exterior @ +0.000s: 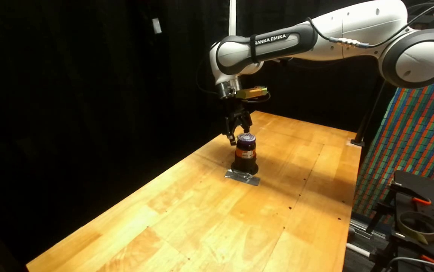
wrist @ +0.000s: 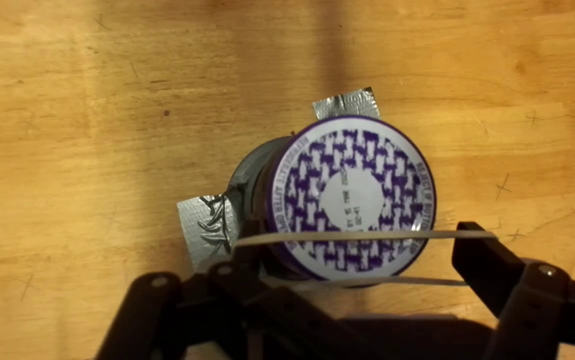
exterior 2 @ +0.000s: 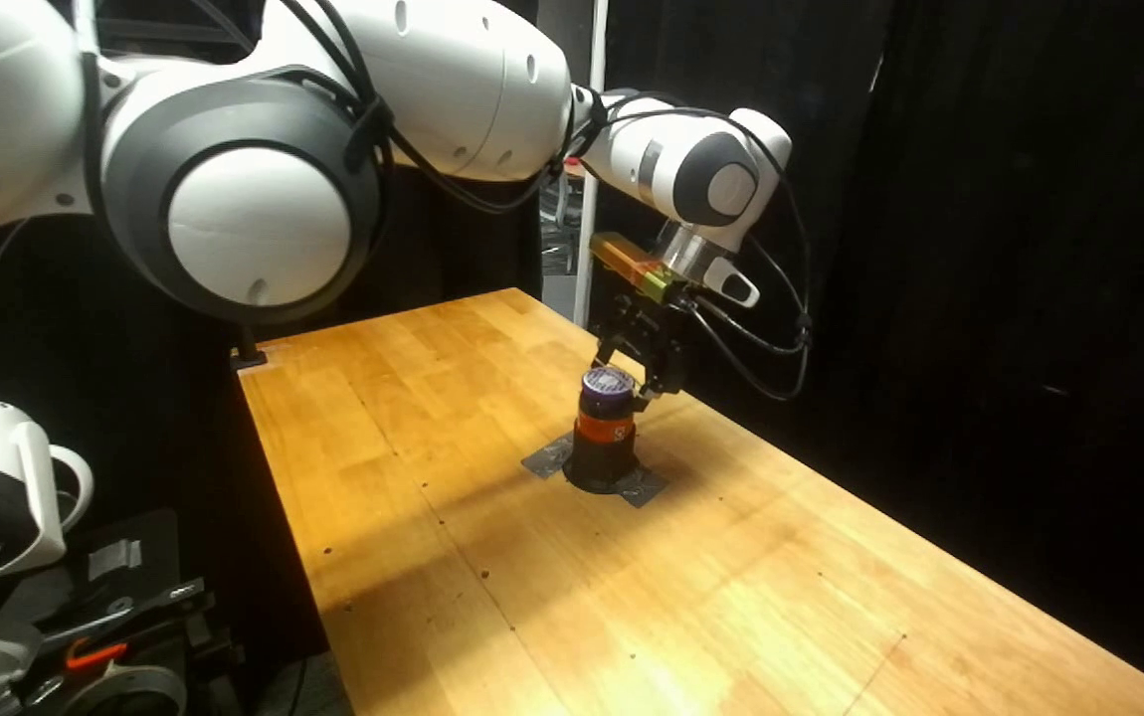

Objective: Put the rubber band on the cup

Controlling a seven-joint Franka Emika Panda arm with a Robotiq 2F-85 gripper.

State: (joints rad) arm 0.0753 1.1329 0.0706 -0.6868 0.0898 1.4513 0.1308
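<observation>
I'm holding the black two-fingered tool [wrist: 357, 238] wide, a thin pale rubber band [wrist: 347, 236] stretching between its fingers [wrist: 487, 265]. The dark, orange-labelled cylindrical cup [exterior: 245, 154] is standing on the wooden desk [exterior: 217, 219]; I'm aiming to centre the loop over its lid [wrist: 352, 195] before lowering level.

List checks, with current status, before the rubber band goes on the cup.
1. Gripper open: ok.
2. Rubber band stretched between the fingers: ok.
3. Cup upright: ok in both exterior views.
4. Black base taped down: ok, tape shows on two sides; how firmly it sticks, cannot tell.
5. Rubber band centred over the lid: not ok; in the wrist view both strands cross below its centre.
6. Clearance between rubber band and lid: cannot tell.
</observation>
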